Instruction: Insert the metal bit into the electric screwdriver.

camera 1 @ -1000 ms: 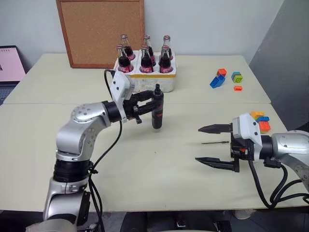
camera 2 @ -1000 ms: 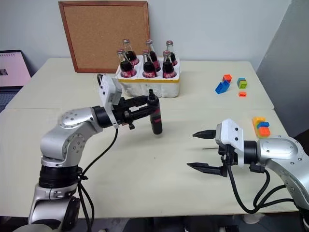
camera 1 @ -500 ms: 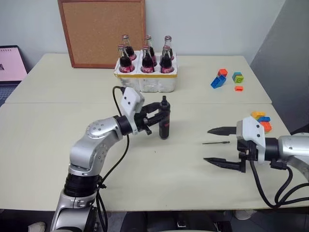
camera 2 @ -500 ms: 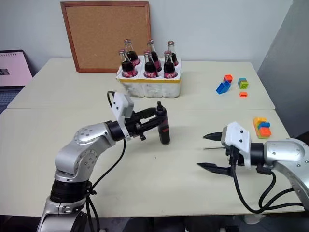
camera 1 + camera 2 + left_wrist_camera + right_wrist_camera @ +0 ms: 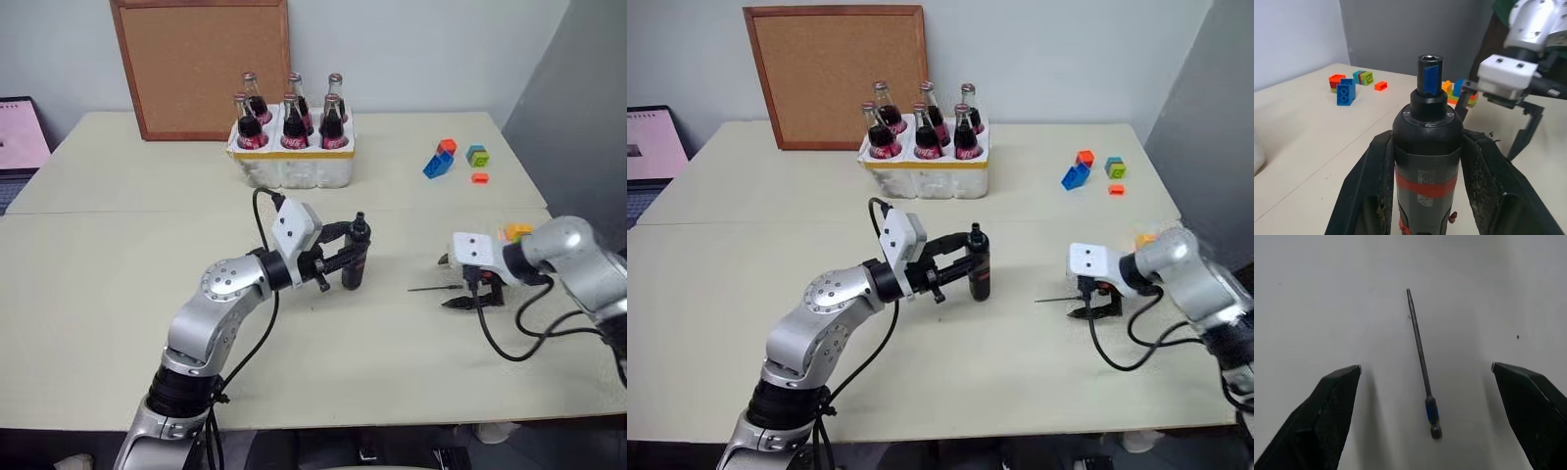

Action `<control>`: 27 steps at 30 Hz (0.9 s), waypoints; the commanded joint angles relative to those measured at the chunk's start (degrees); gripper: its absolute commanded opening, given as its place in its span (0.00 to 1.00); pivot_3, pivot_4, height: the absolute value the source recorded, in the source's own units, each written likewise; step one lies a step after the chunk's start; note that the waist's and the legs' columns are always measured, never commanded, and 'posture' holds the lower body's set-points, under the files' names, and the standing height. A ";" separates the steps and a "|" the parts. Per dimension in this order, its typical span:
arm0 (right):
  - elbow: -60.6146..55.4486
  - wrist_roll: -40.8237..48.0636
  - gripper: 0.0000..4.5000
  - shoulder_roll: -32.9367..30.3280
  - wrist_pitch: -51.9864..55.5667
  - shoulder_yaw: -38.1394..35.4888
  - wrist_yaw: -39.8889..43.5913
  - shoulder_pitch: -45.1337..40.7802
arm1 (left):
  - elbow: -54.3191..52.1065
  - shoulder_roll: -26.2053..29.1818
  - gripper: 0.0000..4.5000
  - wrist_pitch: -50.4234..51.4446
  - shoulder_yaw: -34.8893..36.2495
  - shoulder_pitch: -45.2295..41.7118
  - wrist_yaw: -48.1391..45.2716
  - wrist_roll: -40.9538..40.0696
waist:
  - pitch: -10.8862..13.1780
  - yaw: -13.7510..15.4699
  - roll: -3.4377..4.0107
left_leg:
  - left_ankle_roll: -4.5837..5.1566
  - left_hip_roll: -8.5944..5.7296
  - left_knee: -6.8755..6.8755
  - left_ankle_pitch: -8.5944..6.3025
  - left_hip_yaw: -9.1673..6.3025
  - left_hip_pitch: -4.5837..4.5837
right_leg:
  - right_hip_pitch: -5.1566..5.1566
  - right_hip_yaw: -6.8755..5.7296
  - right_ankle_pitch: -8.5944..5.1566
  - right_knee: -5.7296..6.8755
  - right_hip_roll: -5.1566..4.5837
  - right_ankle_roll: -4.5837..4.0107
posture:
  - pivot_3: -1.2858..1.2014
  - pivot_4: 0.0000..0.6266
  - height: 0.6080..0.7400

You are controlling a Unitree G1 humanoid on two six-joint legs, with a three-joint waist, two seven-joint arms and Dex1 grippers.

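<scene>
The electric screwdriver (image 5: 355, 260), black with a red band, stands upright just above the table's middle. My left gripper (image 5: 351, 257) is shut on its body, and its hollow tip (image 5: 1430, 62) points upward. The metal bit (image 5: 428, 289), a thin dark rod, lies flat on the table to the right of the screwdriver. My right gripper (image 5: 454, 284) is tilted down over the bit's right end and is open. In the right wrist view the bit (image 5: 1420, 352) lies between the two spread fingers (image 5: 1327, 421), which are not touching it.
A white crate of cola bottles (image 5: 292, 137) stands at the back with a cork board (image 5: 201, 64) behind it. Loose coloured bricks (image 5: 446, 159) lie at the back right, and a brick stack (image 5: 514, 232) sits beside my right arm. A laptop (image 5: 15, 132) sits at the far left.
My left arm carried the screwdriver right and lower, toward the table's middle. My right gripper tipped from level to pointing down and moved in over the bit, still open.
</scene>
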 commanded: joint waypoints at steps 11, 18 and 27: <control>10.67 -10.49 0.57 4.80 -6.73 4.07 5.80 -5.92 | 0.69 -0.81 0.36 -6.24 -1.06 1.43 -0.21 1.78 | 0.00 0.11 0.03 | 0.01 -0.07 0.02 -0.01 -0.05 0.20 | 0.46 -0.10 0.06 -0.36 -0.24 0.07 | 0.52 0.24 1.00; 7.88 -11.29 0.24 5.11 -1.70 2.66 5.42 -3.88 | 1.04 -0.68 0.36 -5.45 -1.23 0.10 -0.63 1.60 | -0.01 -0.02 0.01 | 0.01 -0.11 0.04 0.00 -0.06 0.28 | 0.52 -0.11 0.27 -0.36 -0.24 0.15 | 0.52 0.24 1.00; 6.85 -8.95 0.00 5.62 3.92 -1.89 3.75 -3.22 | 1.25 -0.26 0.36 -4.35 -1.12 -2.00 -1.49 1.53 | -0.01 -0.01 0.02 | 0.01 -0.12 0.04 0.00 -0.06 0.25 | 0.51 -0.12 0.34 -0.42 -0.23 0.15 | 0.52 0.24 1.00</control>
